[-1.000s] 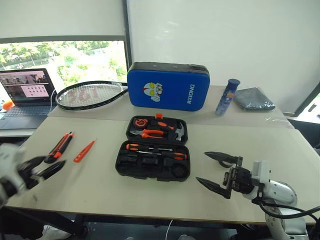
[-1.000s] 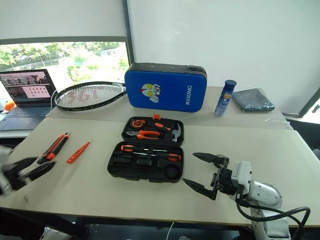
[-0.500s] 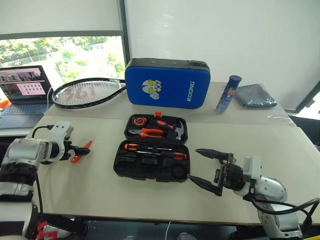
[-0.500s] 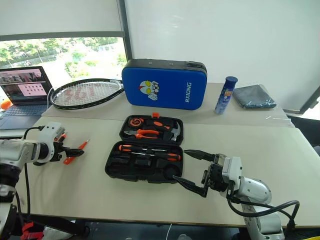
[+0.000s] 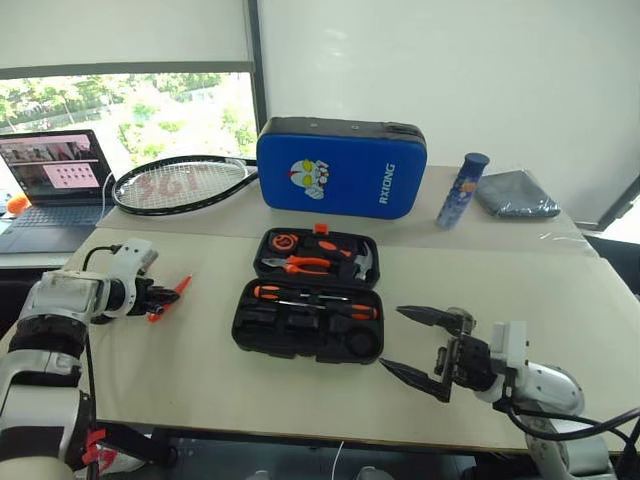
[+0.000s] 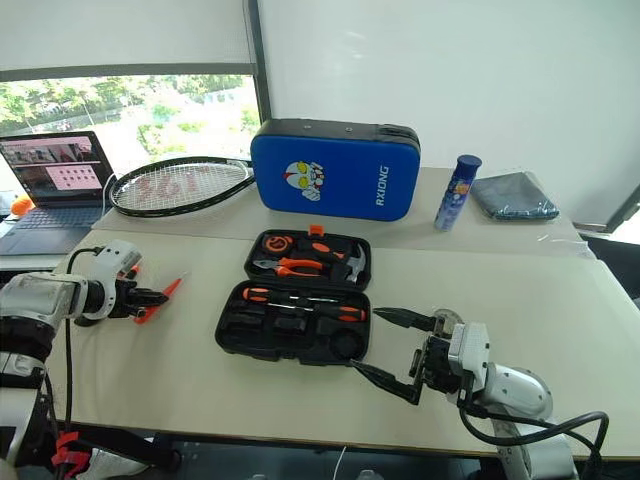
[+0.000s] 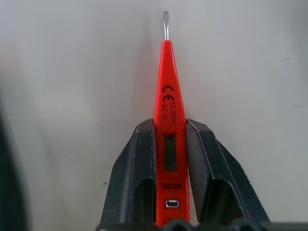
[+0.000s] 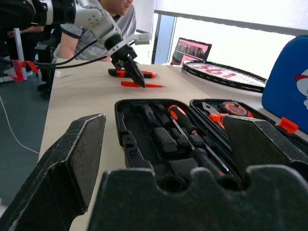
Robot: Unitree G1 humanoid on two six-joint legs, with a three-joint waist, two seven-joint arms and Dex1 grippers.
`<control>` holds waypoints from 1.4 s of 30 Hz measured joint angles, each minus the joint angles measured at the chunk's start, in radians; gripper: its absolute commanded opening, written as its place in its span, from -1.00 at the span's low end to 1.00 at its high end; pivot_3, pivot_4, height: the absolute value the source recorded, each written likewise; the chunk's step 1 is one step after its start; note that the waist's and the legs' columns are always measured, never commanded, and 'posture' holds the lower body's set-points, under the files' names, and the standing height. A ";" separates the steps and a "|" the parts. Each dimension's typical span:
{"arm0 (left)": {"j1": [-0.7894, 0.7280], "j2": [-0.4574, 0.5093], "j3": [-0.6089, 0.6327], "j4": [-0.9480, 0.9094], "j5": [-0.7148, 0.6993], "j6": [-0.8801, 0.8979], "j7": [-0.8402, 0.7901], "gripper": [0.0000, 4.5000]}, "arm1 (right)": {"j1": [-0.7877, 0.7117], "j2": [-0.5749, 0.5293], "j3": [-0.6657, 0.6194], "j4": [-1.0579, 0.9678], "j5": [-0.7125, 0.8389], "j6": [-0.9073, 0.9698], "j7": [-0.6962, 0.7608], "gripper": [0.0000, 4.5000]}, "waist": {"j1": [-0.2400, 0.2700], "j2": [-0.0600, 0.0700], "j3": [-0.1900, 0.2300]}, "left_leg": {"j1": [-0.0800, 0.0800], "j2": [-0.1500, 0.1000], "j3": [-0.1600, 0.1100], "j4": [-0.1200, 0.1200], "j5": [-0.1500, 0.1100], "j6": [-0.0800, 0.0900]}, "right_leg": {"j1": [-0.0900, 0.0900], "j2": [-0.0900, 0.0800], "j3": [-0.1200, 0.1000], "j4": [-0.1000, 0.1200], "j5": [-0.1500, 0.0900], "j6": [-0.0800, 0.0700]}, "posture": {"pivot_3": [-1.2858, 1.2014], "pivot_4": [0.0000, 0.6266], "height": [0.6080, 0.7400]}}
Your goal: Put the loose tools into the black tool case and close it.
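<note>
Now our left gripper [image 7: 171, 159] pinches the slim orange tester screwdriver [image 7: 167, 120], lying on the table [image 5: 200, 370] left of the black tool case [image 5: 308, 318] (lid open); next we lift it across. Our right gripper [image 5: 422, 343] gapes empty.

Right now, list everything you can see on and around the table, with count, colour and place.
tool case: one, black, open, table centre
tester screwdriver: one, orange, table's left, between the left gripper's fingers
utility knife: one, black-orange, beyond the tester
padded case: one, blue, upright behind the tool case
racket: one, black, back left
laptop: one, open, far left
can: one, blue, back right
cloth: one, grey, beside the can
person: one, grey shirt
left gripper: closing on the tester
right gripper: open, near the tool case
</note>
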 measured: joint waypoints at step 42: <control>-0.277 -0.321 -0.371 0.137 0.408 -0.686 -0.421 -0.81 | 0.111 -0.043 -0.042 -0.136 0.005 0.025 -0.131 1.00 | -0.004 0.000 0.000 | 0.001 -0.001 -0.002 0.009 0.000 0.003 | 0.006 0.001 0.000 0.001 0.002 0.003 | 0.03 -0.52 1.00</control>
